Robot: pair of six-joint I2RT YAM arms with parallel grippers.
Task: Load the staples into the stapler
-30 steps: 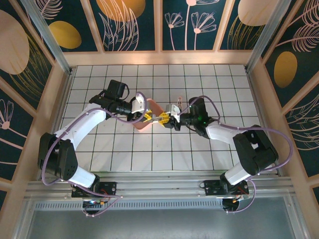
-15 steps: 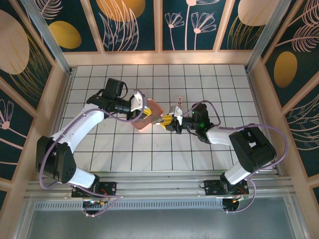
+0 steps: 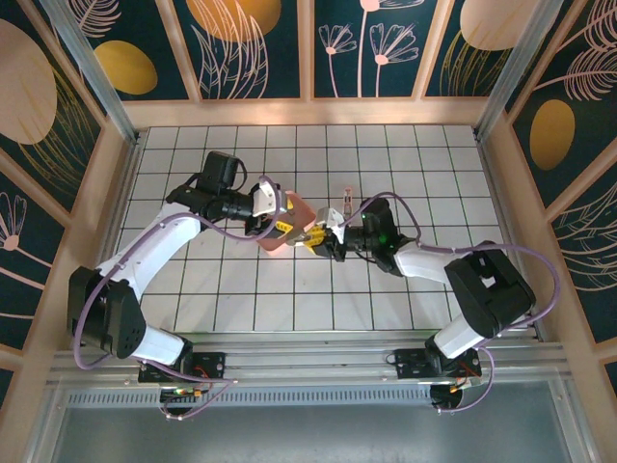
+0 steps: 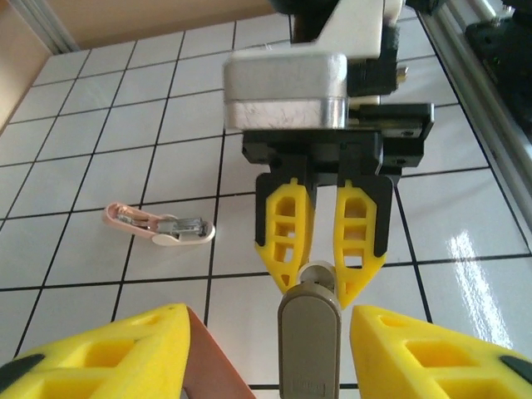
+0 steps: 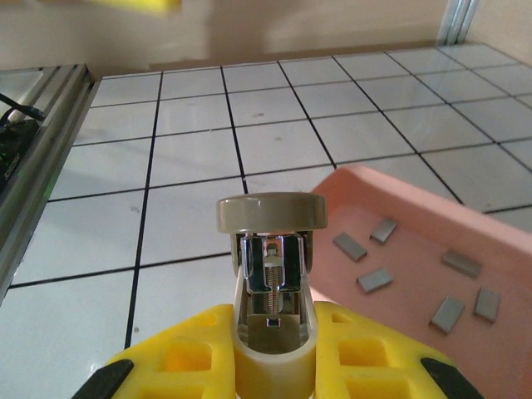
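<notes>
The right hand (image 4: pixel 318 287), clamped on the stapler (image 5: pixel 270 249), has dipped slightly. The stapler's exposed channel now sits just beside the pink tray (image 5: pixel 366 179) at mid-desk (image 3: pixel 386 289), where the staples (image 5: pixel 374 278) lie loose. The left hand (image 3: pixel 282 228) hovers over the tray with fingers apart, crowding access. A small pink object (image 4: pixel 158 227) lies nearby.

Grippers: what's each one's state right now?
Left gripper: jaws apart, tray edge beside one finger; whether it grips cannot be told.
Right gripper: closed, holding the stapler.
</notes>
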